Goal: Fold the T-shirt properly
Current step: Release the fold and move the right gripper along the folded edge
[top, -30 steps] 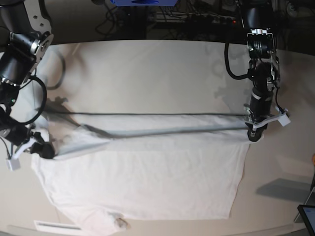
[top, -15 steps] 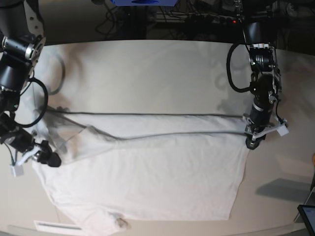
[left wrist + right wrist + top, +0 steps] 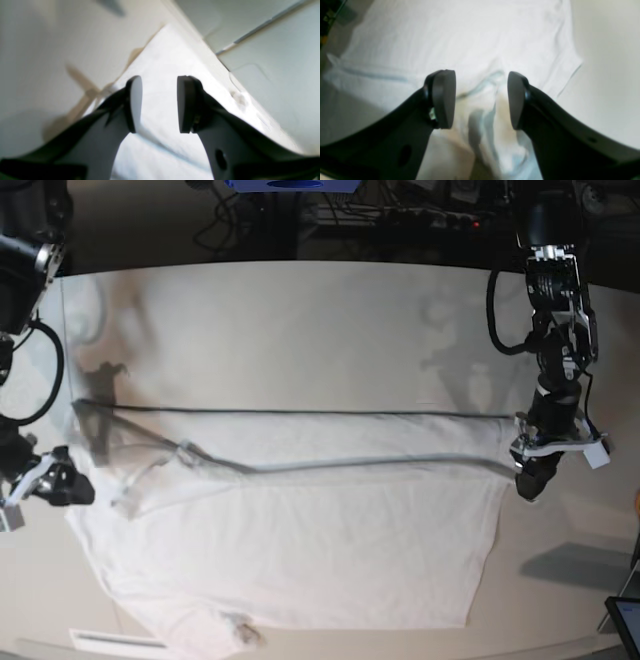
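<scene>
The white T-shirt (image 3: 300, 540) lies flat on the table, its upper part folded down into a long band, with the collar tag near the front edge. My left gripper (image 3: 528, 480) is open and empty just off the shirt's right corner. In the left wrist view (image 3: 157, 103) it hovers over that cloth corner (image 3: 160, 62). My right gripper (image 3: 75, 490) is open and empty at the shirt's left edge. In the right wrist view (image 3: 480, 100) it hangs above the wrinkled sleeve (image 3: 470, 37).
A dark seam line (image 3: 300, 412) runs along the edge of the shirt's folded band. A dark tablet-like object (image 3: 625, 620) sits at the front right corner. A white strip (image 3: 110, 640) lies at the front left edge. Cables hang behind the table's far edge.
Both grippers have let go of the shirt's folded edge and moved outward, the left one to the right, the right one to the left. The fold now lies flat.
</scene>
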Controlling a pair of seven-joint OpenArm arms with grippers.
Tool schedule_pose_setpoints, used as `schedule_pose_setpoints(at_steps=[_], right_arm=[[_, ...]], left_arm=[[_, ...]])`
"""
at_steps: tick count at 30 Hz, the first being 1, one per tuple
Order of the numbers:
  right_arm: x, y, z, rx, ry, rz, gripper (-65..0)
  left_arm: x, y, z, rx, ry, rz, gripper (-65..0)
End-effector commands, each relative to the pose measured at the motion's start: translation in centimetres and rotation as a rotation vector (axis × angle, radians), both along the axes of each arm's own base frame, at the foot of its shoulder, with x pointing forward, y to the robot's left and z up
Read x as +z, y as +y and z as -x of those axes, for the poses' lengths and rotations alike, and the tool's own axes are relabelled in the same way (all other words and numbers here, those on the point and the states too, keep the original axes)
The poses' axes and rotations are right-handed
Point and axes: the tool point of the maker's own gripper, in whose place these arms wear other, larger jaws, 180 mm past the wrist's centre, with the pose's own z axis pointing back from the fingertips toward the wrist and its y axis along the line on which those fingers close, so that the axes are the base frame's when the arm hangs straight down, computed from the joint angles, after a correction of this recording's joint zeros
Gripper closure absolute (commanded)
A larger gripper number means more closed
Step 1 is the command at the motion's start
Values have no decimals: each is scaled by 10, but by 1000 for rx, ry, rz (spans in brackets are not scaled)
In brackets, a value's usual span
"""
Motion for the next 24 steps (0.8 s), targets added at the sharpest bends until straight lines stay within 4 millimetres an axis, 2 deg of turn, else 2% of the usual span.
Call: schedule_pose_setpoints(at_steps=[1, 3, 4, 6, 11, 15, 20, 24], right_arm=[[18, -1, -2, 12, -59, 12, -290], [7, 15, 13, 42, -33, 19, -292], [5, 20, 18, 45, -30, 16, -292], [1, 31, 23, 63, -16, 12, -293], [-5, 56, 23, 87, -10, -42, -300], [-8, 70, 22, 94, -9, -80, -382], [-14, 95, 23, 146, 5, -100, -392], [-31, 106, 19, 88, 97, -197, -398]], left_arm=[[9, -3, 6, -21, -15, -52, -227], [0, -9, 26, -43, 26, -144, -190], [-7, -10, 36, -50, 55, -190, -141], [-23, -8, 56, -46, 119, -269, 0], [-51, -10, 85, -46, 209, -313, 0], [-62, -13, 98, -54, 246, -305, 0], [-69, -16, 107, -50, 265, -291, 0], [-62, -19, 105, -56, 245, -295, 0]])
